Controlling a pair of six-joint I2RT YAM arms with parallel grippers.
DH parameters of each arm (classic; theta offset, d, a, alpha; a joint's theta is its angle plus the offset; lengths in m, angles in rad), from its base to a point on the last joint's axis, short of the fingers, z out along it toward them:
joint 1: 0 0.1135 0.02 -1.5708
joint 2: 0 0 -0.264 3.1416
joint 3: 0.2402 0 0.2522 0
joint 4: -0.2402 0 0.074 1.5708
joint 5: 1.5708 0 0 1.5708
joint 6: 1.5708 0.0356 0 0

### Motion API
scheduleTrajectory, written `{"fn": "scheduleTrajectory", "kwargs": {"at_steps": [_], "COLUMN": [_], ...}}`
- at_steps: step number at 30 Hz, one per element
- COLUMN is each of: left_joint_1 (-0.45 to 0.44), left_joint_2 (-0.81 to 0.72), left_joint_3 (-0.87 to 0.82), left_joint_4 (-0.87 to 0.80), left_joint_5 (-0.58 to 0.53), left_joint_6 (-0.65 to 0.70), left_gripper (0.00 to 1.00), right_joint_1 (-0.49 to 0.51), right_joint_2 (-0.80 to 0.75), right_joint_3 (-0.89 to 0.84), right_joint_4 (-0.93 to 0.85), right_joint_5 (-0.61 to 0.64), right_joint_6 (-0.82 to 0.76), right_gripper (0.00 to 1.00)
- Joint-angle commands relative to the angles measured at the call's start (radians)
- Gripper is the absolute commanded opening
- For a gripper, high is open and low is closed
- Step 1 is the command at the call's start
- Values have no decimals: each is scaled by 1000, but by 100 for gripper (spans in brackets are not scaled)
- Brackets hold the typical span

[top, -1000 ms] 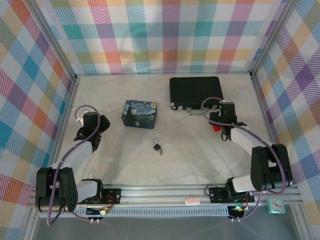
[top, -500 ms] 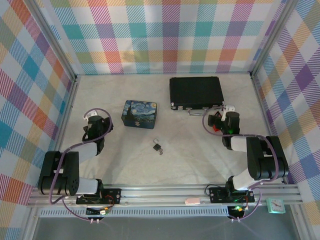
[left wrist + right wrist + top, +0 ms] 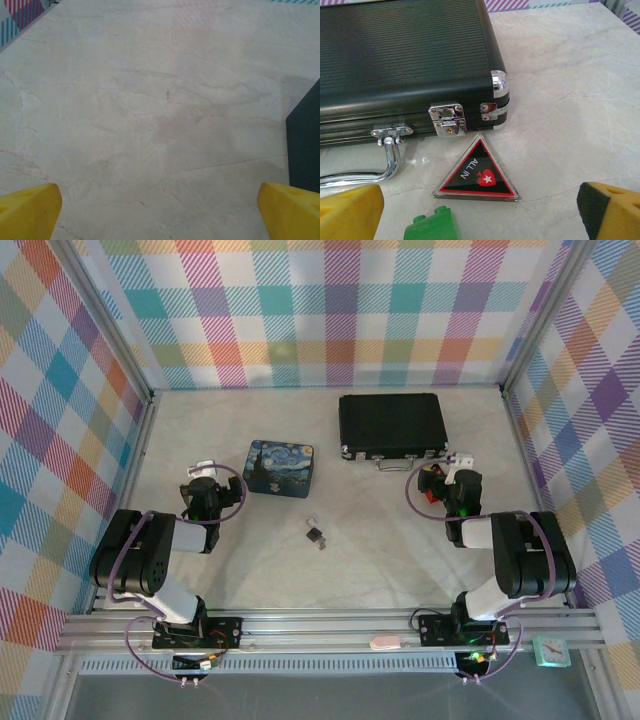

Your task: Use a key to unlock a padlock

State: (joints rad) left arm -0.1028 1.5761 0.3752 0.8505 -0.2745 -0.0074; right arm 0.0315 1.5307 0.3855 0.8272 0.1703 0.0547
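The tiny black padlock (image 3: 316, 534) lies on the pale table, mid-way between the two arms. A small silvery bit that looks like the key (image 3: 311, 521) rests against its far end, too small to make out well. My left gripper (image 3: 204, 480) is left of the blue painted tin, well left of the padlock. In the left wrist view it (image 3: 160, 215) stands open, its yellow fingers (image 3: 27, 210) wide apart over bare table. My right gripper (image 3: 447, 480) (image 3: 480, 212) is open too, far right of the padlock, with nothing between its fingers (image 3: 612, 210).
The blue painted tin (image 3: 280, 468) (image 3: 305, 145) stands just right of the left gripper. The large black case (image 3: 392, 425) (image 3: 405, 65) lies at the back right. Before it lie a triangular "ALL IN" token (image 3: 477, 172), a green block (image 3: 430, 227) and a red block (image 3: 430, 483).
Both arms have turned their grippers. The left gripper has moved right, nearer the tin. Both grippers have opened wider. Padlock and key lie where they were.
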Motion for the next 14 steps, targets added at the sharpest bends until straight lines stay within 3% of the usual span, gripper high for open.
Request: {"fn": "scheduleTrajectory", "kwargs": {"at_steps": [1, 14], "left_joint_1": [-3, -4], "left_joint_2": [1, 2], "left_joint_3": [18, 19], "left_joint_4": [41, 39], "left_joint_5": [-6, -5], "left_joint_6": [16, 17], "left_gripper": [100, 100], "right_joint_1": [-4, -6], "right_joint_2": [1, -1], "right_joint_3": [2, 3], "right_joint_4": [42, 39], "right_joint_5": [-11, -13], "right_joint_6": [0, 0], "right_gripper": [99, 99]}}
